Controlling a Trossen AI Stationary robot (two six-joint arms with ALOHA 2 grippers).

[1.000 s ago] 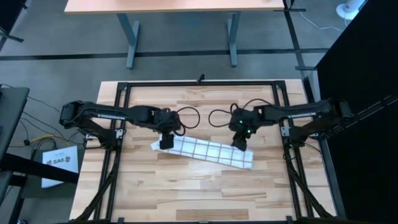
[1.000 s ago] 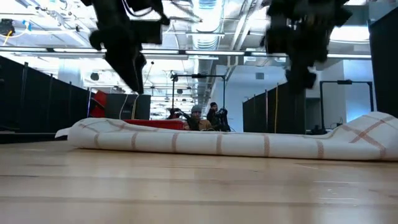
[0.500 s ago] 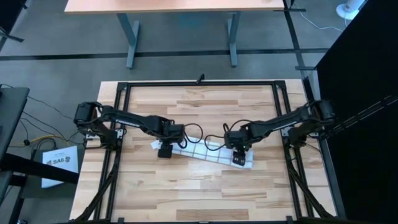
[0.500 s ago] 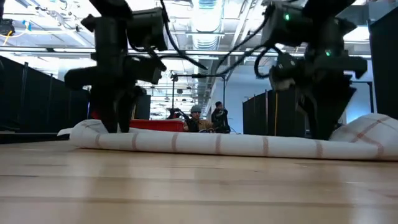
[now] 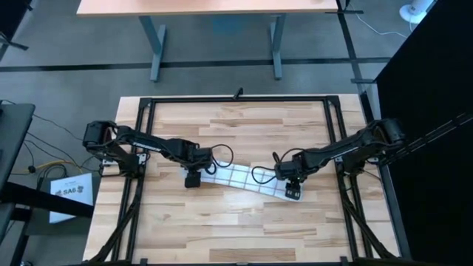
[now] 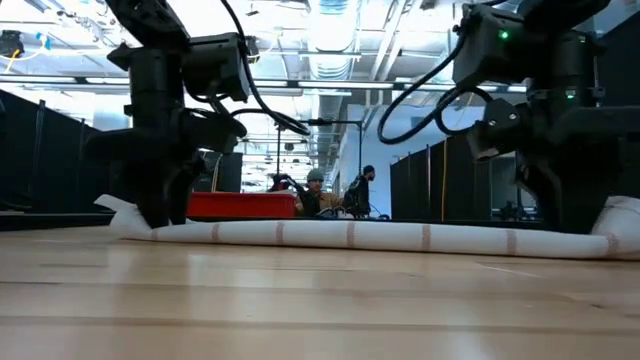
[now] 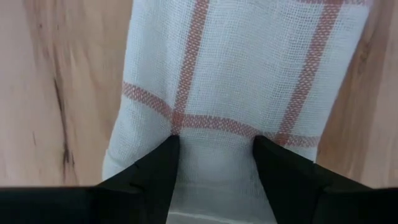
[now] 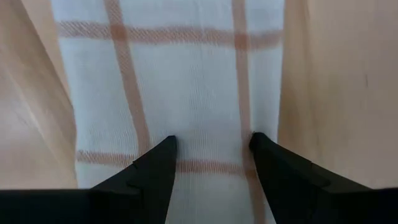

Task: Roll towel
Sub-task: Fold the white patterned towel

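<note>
Towel [image 5: 240,178] lay as a long narrow band across the middle of the wooden table [image 5: 244,222], running slightly diagonally. Left gripper [image 5: 192,179] sat down on its left end, right gripper [image 5: 293,193] on its right end. In both wrist views the fingers [image 7: 155,171] stood spread apart, tips pressed onto the cloth with towel between them, nothing pinched. Low view looked like a partly rolled band, hard to confirm.
</note>
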